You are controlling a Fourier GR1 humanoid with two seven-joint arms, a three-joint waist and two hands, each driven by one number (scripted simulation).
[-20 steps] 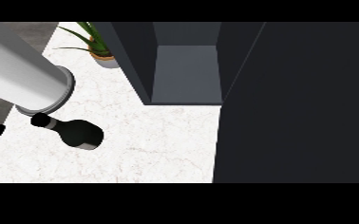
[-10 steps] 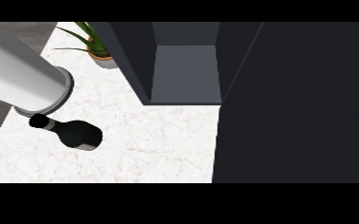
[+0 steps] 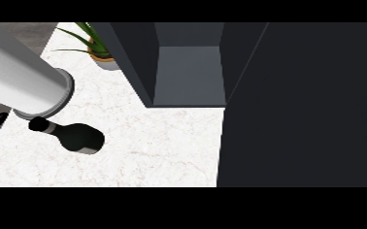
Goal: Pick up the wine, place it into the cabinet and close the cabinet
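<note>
Dark glass wine bottle (image 3: 74, 136) stands near-left on white marble counter (image 3: 165, 140), below grey-white cylinder (image 3: 28, 85); hand states can't tell; cabinet (image 3: 190, 68) open far-right

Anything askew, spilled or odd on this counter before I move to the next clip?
Nothing stands out. The wine bottle stands on the counter, no spill around it. The cabinet is open and the potted plant stands upright behind.

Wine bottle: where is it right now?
In the head view the wine bottle stands on the counter at lower left, just below the grey-white cylinder, left of the open cabinet.
</note>
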